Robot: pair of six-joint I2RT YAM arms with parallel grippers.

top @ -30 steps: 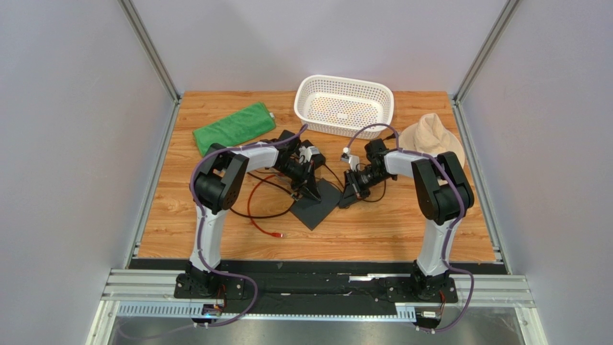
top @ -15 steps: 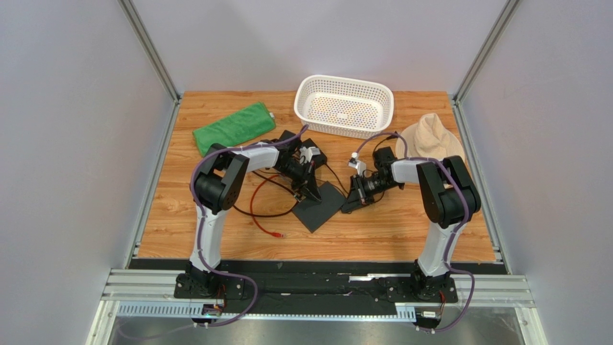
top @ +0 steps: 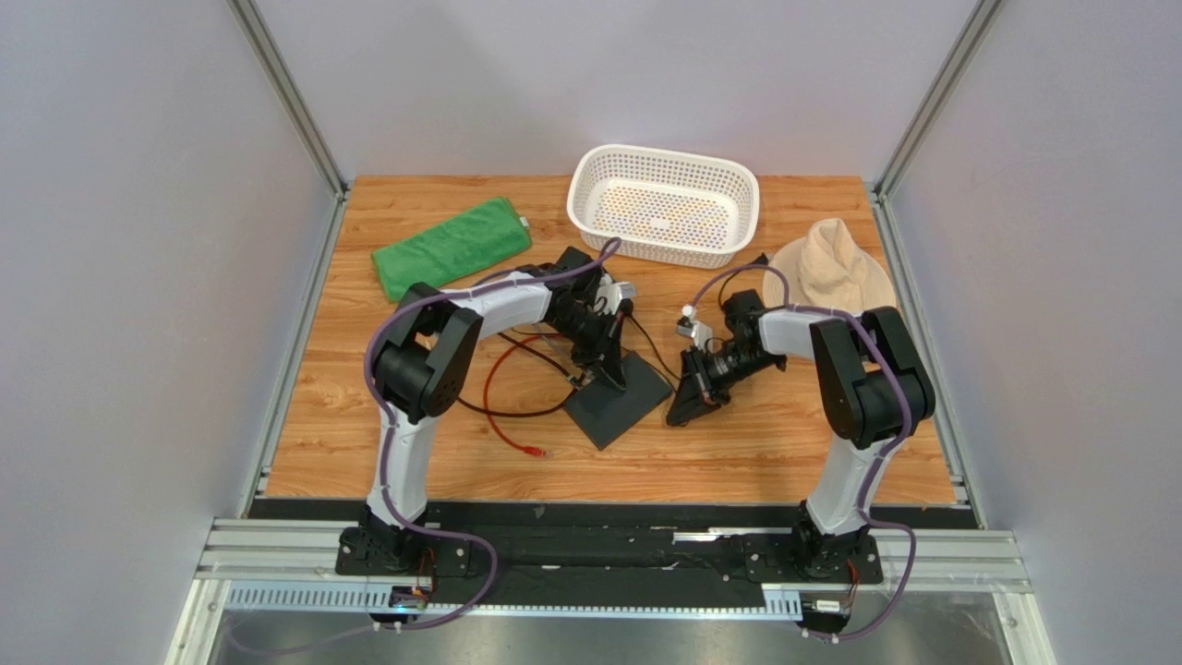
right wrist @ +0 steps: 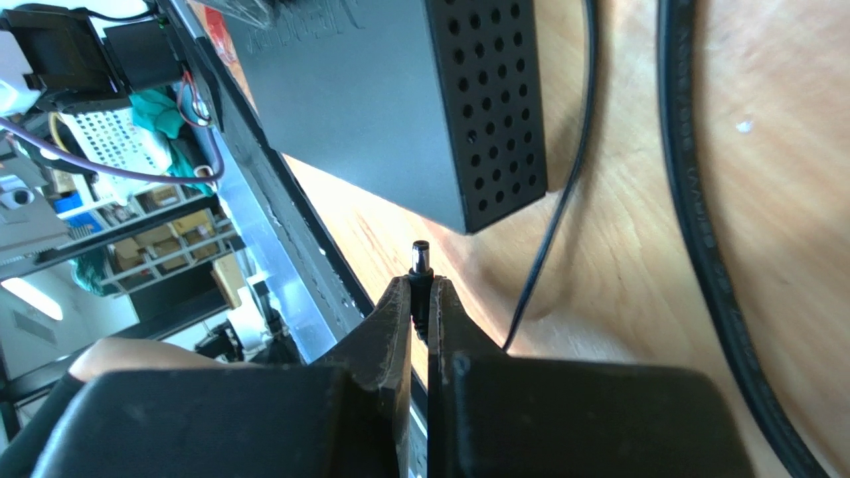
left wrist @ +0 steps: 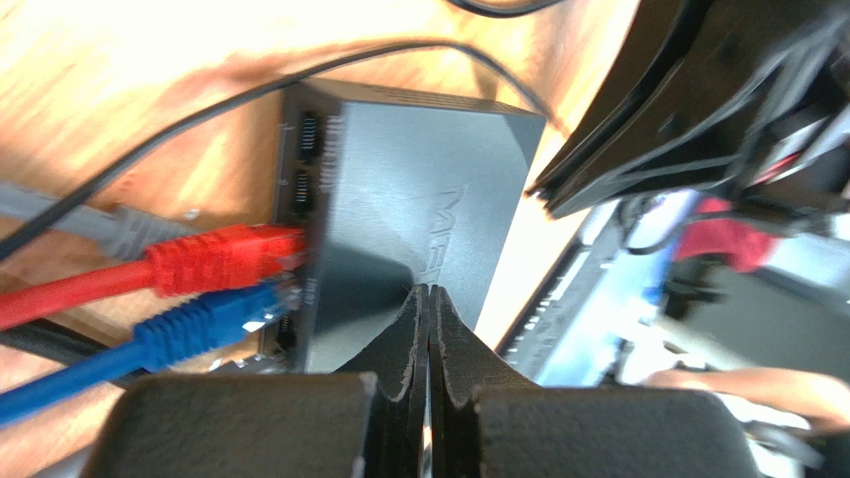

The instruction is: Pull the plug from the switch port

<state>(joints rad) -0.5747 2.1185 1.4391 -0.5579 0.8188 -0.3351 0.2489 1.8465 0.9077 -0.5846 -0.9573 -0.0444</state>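
Observation:
The switch (top: 620, 399) is a flat black box lying mid-table. In the left wrist view the switch (left wrist: 409, 209) has a red plug (left wrist: 224, 257) and a blue plug (left wrist: 205, 324) in its sockets. My left gripper (left wrist: 429, 294) is shut and empty, its tips resting on the switch's top; it also shows in the top view (top: 608, 371). My right gripper (right wrist: 420, 289) is shut on a small black barrel plug (right wrist: 420, 261), whose tip is free of the switch's perforated side (right wrist: 489, 100). The right gripper (top: 686, 408) sits just right of the switch.
A thin black cord (right wrist: 559, 209) and a thicker black cable (right wrist: 698, 199) run over the wood beside the switch. A loose red cable (top: 507, 413) loops left of it. A white basket (top: 663, 252), a green cloth (top: 451, 245) and a beige hat (top: 833, 266) lie at the back.
My right gripper has drawn back to the right and nearer, carrying the barrel plug away from the switch. My left arm and the switch have shifted slightly right.

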